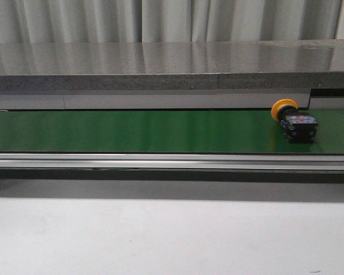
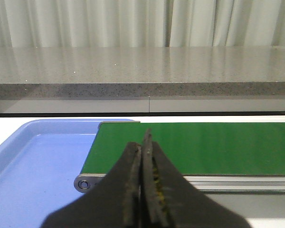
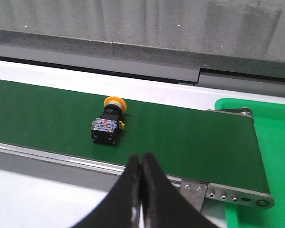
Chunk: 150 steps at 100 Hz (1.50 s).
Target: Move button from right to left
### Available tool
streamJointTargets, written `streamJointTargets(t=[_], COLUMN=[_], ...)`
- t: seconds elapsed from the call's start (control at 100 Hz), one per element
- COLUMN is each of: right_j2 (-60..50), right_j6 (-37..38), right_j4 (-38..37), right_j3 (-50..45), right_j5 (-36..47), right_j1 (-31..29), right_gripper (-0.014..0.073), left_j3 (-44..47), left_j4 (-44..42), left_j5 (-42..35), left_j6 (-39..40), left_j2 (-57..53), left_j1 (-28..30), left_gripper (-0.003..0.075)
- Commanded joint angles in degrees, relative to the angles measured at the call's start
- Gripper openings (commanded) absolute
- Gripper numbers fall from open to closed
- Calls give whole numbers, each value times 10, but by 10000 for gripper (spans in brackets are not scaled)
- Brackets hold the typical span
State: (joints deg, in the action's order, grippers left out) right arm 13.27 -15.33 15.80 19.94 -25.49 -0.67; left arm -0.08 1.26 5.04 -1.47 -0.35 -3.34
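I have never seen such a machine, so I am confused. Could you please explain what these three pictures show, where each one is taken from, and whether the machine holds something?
This is a robot with two arms, each ending in a gripper. The front view looks forward over the table at a green conveyor belt. On the belt's right part lies the button, on its side, with an orange-yellow cap and a black body.

The other two pictures come from cameras on the wrists. In the left wrist view, the left gripper is closed and empty, near a blue tray at the belt's end. In the right wrist view, the right gripper is also closed and empty, short of the button; a green tray sits at that end.

Nothing is held yet.
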Motion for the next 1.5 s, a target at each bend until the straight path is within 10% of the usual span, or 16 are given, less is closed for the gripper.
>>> streamJointTargets(t=[0.0, 1.49], right_j2=[-9, -20], right_j6=[-7, -6], right_j4=[8, 8], right_j3=[4, -2], right_j5=[55, 66], right_j1=[2, 2], right_gripper=[-66, -66], left_j3=[25, 25], left_j4=[3, 3], left_j5=[-47, -47], left_j6=[1, 1], left_j2=[-17, -17], left_j1=[-3, -3], left_gripper=[-20, -20])
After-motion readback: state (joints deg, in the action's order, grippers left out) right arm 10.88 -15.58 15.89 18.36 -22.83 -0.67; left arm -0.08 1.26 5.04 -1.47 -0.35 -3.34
